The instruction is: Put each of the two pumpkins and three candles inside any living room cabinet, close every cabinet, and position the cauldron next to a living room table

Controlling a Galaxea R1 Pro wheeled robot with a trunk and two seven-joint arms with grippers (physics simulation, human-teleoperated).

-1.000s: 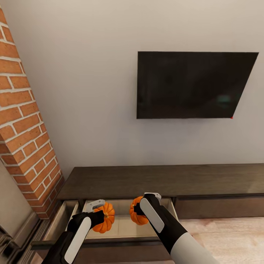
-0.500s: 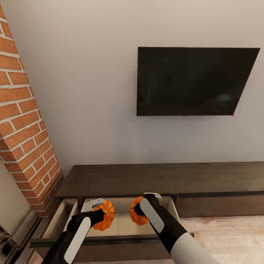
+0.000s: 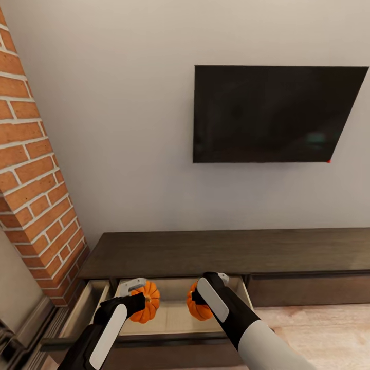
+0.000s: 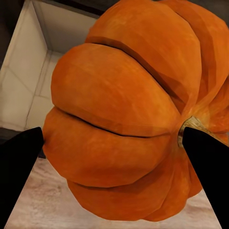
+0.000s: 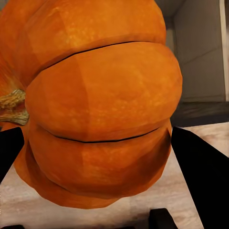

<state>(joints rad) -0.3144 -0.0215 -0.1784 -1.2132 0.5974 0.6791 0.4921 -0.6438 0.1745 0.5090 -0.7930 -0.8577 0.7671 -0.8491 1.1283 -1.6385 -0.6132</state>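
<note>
Each of my grippers holds one ribbed orange pumpkin over the open drawer (image 3: 169, 321) of the long dark brown cabinet (image 3: 216, 253). The left gripper (image 3: 139, 298) is shut on a pumpkin (image 3: 146, 301), which looms large between the black fingers (image 4: 19, 167) in the left wrist view as pumpkin (image 4: 129, 119). The right gripper (image 3: 201, 297) is shut on the other pumpkin (image 3: 198, 307), seen close up as pumpkin (image 5: 95, 100) in the right wrist view. The drawer's pale beige inside lies below both. The candles are out of view.
A brick fireplace column (image 3: 36, 180) rises at the left, close to the drawer's end. A black TV (image 3: 275, 113) hangs on the wall above the cabinet. A shut drawer front (image 3: 308, 290) lies to the right, with light wood floor (image 3: 318, 334) before it.
The right gripper has sunk a little with its pumpkin toward the drawer. The camera has tilted slightly, shifting the whole picture. The left gripper holds steady.
</note>
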